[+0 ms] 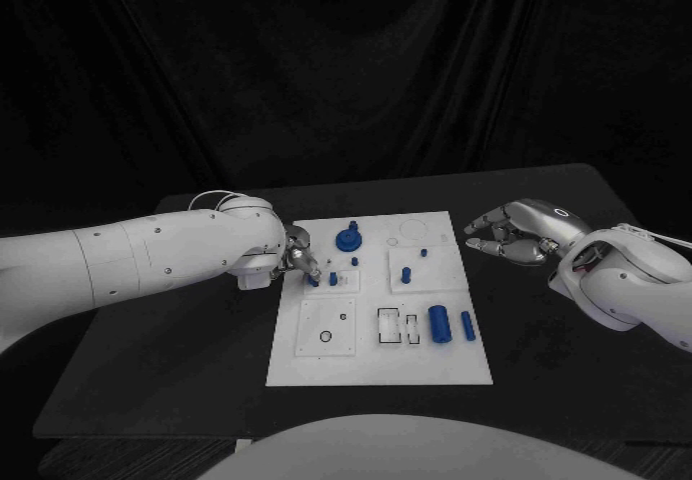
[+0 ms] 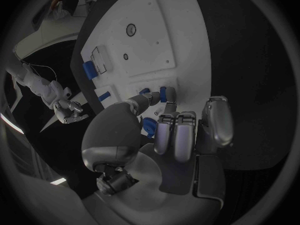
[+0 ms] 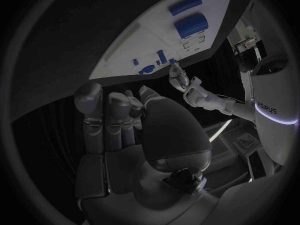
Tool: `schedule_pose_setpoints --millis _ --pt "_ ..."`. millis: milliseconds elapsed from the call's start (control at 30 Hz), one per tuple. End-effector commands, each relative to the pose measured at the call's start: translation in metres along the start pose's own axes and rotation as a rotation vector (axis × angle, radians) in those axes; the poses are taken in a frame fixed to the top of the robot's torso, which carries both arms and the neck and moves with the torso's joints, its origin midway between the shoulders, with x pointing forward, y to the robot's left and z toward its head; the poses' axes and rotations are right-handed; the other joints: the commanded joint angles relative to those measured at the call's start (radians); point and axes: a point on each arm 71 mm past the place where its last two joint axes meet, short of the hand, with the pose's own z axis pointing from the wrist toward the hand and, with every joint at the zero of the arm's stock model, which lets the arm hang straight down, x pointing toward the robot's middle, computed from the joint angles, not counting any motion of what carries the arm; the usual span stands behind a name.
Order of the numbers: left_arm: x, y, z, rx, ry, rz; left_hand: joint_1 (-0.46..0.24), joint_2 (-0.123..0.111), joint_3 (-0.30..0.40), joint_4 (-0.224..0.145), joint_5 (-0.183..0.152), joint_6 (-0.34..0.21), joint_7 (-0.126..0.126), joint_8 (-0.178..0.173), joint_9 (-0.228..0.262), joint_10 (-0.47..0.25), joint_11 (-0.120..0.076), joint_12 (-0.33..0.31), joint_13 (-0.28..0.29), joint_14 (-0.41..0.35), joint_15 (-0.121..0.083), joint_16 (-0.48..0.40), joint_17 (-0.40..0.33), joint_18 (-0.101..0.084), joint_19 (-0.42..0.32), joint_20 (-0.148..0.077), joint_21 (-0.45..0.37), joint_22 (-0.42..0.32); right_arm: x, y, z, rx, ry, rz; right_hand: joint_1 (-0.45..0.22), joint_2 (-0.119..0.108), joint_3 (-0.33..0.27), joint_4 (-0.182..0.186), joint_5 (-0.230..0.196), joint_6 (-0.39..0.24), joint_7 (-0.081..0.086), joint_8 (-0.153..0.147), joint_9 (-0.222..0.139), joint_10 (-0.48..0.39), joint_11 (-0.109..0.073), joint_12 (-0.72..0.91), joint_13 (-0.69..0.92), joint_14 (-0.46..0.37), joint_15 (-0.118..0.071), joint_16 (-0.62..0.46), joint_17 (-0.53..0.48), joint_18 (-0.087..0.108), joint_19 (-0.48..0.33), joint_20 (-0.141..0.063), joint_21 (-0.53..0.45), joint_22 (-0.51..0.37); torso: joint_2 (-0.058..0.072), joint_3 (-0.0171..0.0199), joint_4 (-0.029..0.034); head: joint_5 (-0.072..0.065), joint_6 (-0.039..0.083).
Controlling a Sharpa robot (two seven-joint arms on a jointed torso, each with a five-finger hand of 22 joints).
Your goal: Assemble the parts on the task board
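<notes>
The white task board [image 1: 378,360] lies in the middle of the black table. My left hand [image 1: 296,258] reaches over the board's left edge, thumb and a finger pinching a small blue peg [image 1: 313,281] that stands upright in the board. The left wrist view shows that hand [image 2: 178,135] with the same peg [image 2: 164,93] between its fingertips. A second peg [image 1: 333,279] stands just beside it. A round blue gear [image 1: 348,240] sits further back. My right hand [image 1: 508,232] hovers off the board's right edge, fingers loosely bent, holding nothing; it also appears in the right wrist view [image 3: 125,125].
A thick blue cylinder [image 1: 438,323] and a slimmer one [image 1: 467,325] lie at the board's right front. Another peg [image 1: 407,273] stands mid-board, and a black ring [image 1: 326,335] lies at the left front. Bare black table [image 1: 159,370] surrounds the board.
</notes>
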Motion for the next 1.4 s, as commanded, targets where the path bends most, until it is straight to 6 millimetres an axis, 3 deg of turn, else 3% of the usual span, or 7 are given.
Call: schedule_pose_setpoints --millis 33,700,767,800,900,1133,1400 --pt "0.0022 -0.0017 0.0013 0.011 -0.002 -0.005 -0.001 0.009 0.107 -0.107 0.004 0.004 -0.007 0.005 0.001 0.105 0.005 -0.001 0.263 0.106 0.007 0.003 0.263 0.004 0.0 0.002 0.002 0.13 0.0013 -0.0012 -0.0007 0.017 0.005 0.001 0.011 -0.001 0.005 0.001 0.003 -0.007 0.0 -0.004 -0.001 -0.006 -0.002 -0.005 -0.002 -0.007 0.0 -0.004 -0.001 0.007 -0.003 0.006 -0.001 0.107 0.0 0.0002 0.0009 0.0 0.0" --pt "0.0044 -0.0015 0.0017 0.008 0.01 0.001 -0.006 0.013 0.104 -0.107 -0.006 0.001 -0.006 0.004 0.002 0.105 0.006 -0.001 0.263 0.106 0.008 0.003 0.263 0.005 -0.001 0.002 -0.001 0.13 0.0023 -0.0008 -0.0009 0.017 0.01 0.002 0.012 -0.001 0.006 0.001 0.003 -0.007 0.0 -0.005 -0.002 -0.006 -0.002 -0.006 -0.003 -0.007 0.0 -0.004 -0.002 0.008 -0.003 0.006 -0.003 0.106 0.0 0.0005 0.0006 0.005 0.0" --pt "0.0051 -0.0013 0.0019 0.007 0.015 0.004 -0.01 0.017 0.098 -0.108 -0.033 -0.003 -0.006 0.001 0.002 0.105 0.006 -0.001 0.263 0.106 0.009 0.003 0.263 0.005 -0.001 0.003 -0.003 0.13 0.0023 -0.0008 -0.001 0.018 0.01 0.002 0.012 -0.001 0.006 0.001 0.003 -0.007 0.0 -0.005 -0.002 -0.006 -0.002 -0.006 -0.003 -0.007 0.0 -0.004 -0.002 0.008 -0.003 0.006 -0.003 0.106 0.0 0.0005 0.0006 0.006 0.0" --pt "0.0054 -0.0012 0.002 0.005 0.017 0.005 -0.016 0.02 0.082 -0.103 -0.084 -0.006 -0.011 -0.003 0.0 0.105 0.006 -0.001 0.263 0.106 0.009 0.003 0.263 0.006 -0.003 0.004 -0.006 0.13 0.0023 -0.0009 -0.001 0.018 0.011 0.002 0.012 -0.001 0.006 0.001 0.003 -0.007 0.0 -0.005 -0.002 -0.006 -0.002 -0.006 -0.003 -0.007 0.0 -0.004 -0.002 0.008 -0.003 0.006 -0.003 0.106 0.0 0.0005 0.0005 0.006 0.0" --pt "0.0061 -0.0007 0.0021 0.001 0.022 0.007 -0.038 0.033 0.014 -0.068 -0.165 -0.006 -0.015 -0.022 -0.023 0.105 0.003 -0.001 0.263 0.106 0.008 0.003 0.263 0.007 -0.005 0.004 -0.013 0.129 0.0023 -0.001 -0.0012 0.018 0.011 0.002 0.013 -0.001 0.007 0.0 0.004 -0.008 -0.001 -0.005 -0.002 -0.006 -0.002 -0.005 -0.002 -0.007 0.0 -0.005 -0.002 0.008 -0.003 0.006 -0.003 0.106 -0.001 0.0006 0.0005 0.006 0.0" --pt "0.0071 0.0015 0.0023 -0.014 0.031 0.011 -0.069 0.043 -0.142 0.012 -0.29 0.006 -0.003 -0.086 -0.103 0.105 0.014 -0.001 0.263 0.106 0.016 0.003 0.263 0.009 -0.012 0.012 -0.033 0.127 0.0023 -0.0013 -0.0014 0.019 0.011 0.002 0.015 -0.001 0.008 -0.001 0.004 -0.008 -0.001 -0.005 -0.002 -0.006 -0.002 -0.006 -0.003 -0.007 0.0 -0.005 -0.002 0.008 -0.003 0.006 -0.004 0.106 -0.001 0.001 0.0001 0.006 0.0" --pt "0.0074 0.0033 0.0022 -0.027 0.035 0.013 -0.076 0.048 -0.262 0.074 -0.339 -0.017 0.016 -0.119 -0.134 0.105 0.031 -0.001 0.263 0.106 0.031 0.003 0.263 0.012 -0.018 0.024 -0.05 0.127 0.0025 -0.0017 -0.0015 0.02 0.013 0.002 0.016 -0.001 0.009 -0.002 0.005 -0.008 -0.001 -0.005 -0.003 -0.007 -0.002 -0.006 -0.003 -0.007 0.0 -0.005 -0.002 0.008 -0.003 0.006 -0.005 0.106 0.0 0.0005 0.0009 0.007 0.0"
